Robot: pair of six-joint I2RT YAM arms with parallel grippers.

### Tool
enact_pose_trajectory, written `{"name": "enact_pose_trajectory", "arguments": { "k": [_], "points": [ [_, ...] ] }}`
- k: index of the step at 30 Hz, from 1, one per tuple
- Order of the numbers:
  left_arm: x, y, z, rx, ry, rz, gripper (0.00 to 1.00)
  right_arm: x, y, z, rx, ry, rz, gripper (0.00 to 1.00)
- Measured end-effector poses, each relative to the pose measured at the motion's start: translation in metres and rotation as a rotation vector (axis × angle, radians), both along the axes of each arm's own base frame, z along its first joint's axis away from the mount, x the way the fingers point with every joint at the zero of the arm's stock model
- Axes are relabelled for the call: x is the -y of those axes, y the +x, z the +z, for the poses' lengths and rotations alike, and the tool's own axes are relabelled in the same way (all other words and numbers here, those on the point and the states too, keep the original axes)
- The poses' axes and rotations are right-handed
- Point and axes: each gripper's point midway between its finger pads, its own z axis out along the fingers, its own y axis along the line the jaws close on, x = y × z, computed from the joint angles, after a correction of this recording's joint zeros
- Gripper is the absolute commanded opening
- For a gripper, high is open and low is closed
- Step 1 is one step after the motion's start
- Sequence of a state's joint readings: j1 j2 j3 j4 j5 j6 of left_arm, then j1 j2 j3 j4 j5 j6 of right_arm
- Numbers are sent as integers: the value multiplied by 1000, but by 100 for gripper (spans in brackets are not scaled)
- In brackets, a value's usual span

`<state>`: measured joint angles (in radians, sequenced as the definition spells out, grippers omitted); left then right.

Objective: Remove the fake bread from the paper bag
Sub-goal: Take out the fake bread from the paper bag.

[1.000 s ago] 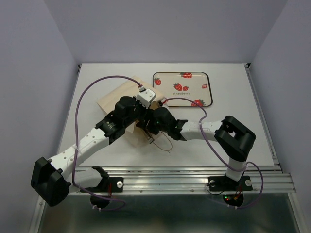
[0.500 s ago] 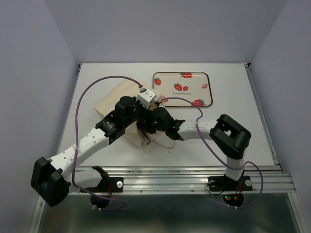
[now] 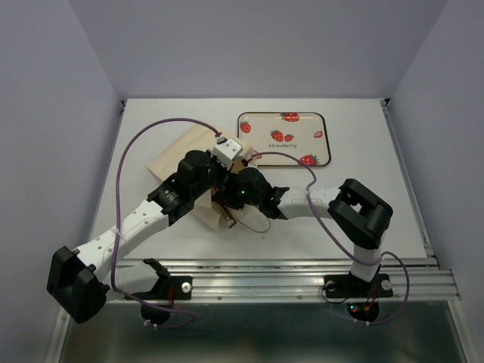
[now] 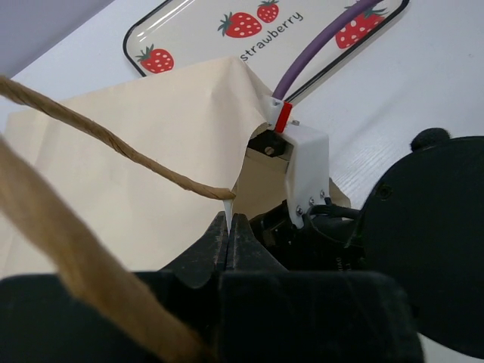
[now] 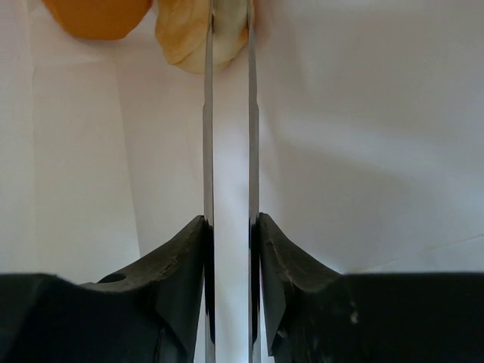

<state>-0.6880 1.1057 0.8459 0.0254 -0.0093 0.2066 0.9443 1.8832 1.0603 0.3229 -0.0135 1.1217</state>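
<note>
Pinching creased paper bag (image 4: 136, 166), left claw (image 4: 229, 221) clenched, right claw (image 5: 228, 11) seemingly gripping glossy fake bread (image 5: 181, 38).

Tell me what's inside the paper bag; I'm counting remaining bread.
Two fake bread pieces show: an orange one and a paler one behind the right gripper. Any third is covered.

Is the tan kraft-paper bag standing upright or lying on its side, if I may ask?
Lying on its side: the tan kraft-paper bag rests broad-face down on the white table, brown string handles trailing toward the arms.
</note>
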Motion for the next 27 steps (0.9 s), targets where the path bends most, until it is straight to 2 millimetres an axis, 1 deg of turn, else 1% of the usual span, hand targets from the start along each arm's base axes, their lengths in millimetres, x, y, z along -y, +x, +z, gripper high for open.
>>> {"name": "enact_pose_trajectory", "arguments": {
  "k": [1, 2, 9, 20, 24, 27],
  "points": [
    [-1, 0, 1, 4, 0, 3, 0, 5, 0, 3, 13, -5, -9, 6],
    [-1, 1, 4, 13, -3, 9, 0, 8, -1, 6, 20, -8, -13, 1],
    [-5, 4, 11, 43, -10, 42, 0, 42, -12, 36, 86, -8, -54, 1],
    [-9, 9, 15, 60, -12, 76, 0, 83, -30, 52, 132, -61, -66, 1],
    [-10, 10, 13, 58, -9, 87, 0, 96, -41, 68, 161, -70, -43, 0],
    [-8, 11, 11, 54, -7, 87, 0, 108, -55, 89, 204, -67, 6, 1]
  ]
}}
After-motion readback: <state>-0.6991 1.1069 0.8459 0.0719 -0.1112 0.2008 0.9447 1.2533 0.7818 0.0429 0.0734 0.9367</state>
